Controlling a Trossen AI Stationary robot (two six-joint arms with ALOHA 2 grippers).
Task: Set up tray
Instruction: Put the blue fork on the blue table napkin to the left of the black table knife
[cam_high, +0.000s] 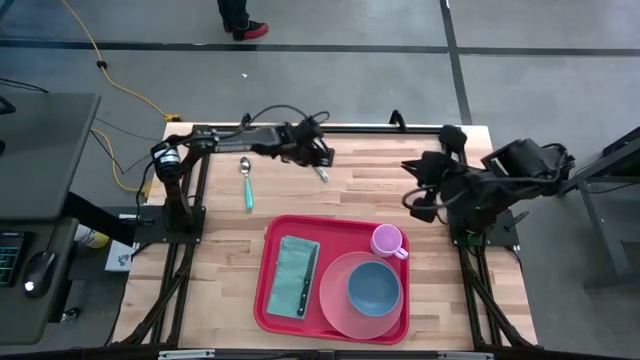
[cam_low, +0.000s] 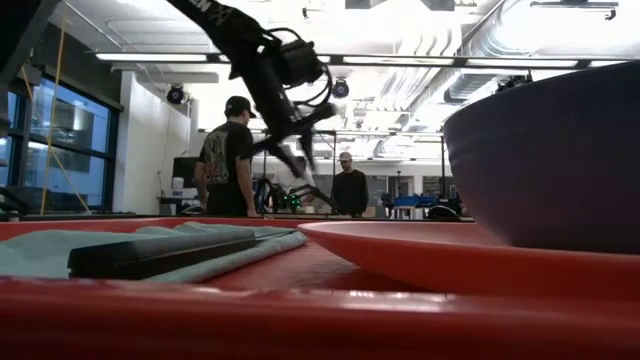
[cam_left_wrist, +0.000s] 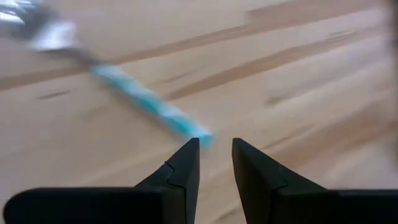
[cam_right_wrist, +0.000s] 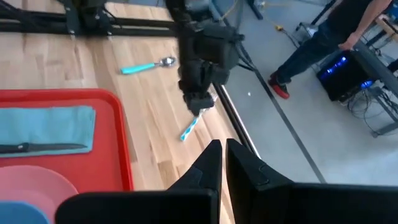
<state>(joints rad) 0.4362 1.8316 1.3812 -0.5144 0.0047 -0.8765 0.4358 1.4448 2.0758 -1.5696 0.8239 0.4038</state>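
I am looking over the wooden table (cam_high: 220, 260) first: the tray (cam_high: 268, 300) is sitting at its near middle, already carrying a folded teal napkin (cam_high: 290, 262) with a dark-handled knife (cam_high: 306, 283) on it, a pink plate (cam_high: 335, 300) with a blue bowl (cam_high: 374, 286) inside, and a small pink cup (cam_high: 388, 240) at the corner. I am parking the right gripper (cam_right_wrist: 222, 147) off to the right of the table, fingers pressed together and empty. I am working the left gripper (cam_high: 318, 156) at the far edge, above a teal-handled utensil (cam_right_wrist: 190, 128); its fingers (cam_left_wrist: 186, 163) are standing slightly apart, and I am not seeing them clamped on the handle in the wrist view. The risk I am weighing is a thin, flat handle slipping out or pivoting if I close off-centre, or the tips scraping the wood. A second teal-handled spoon (cam_high: 245, 183) is lying well apart to the left, so I am not expecting to knock it.
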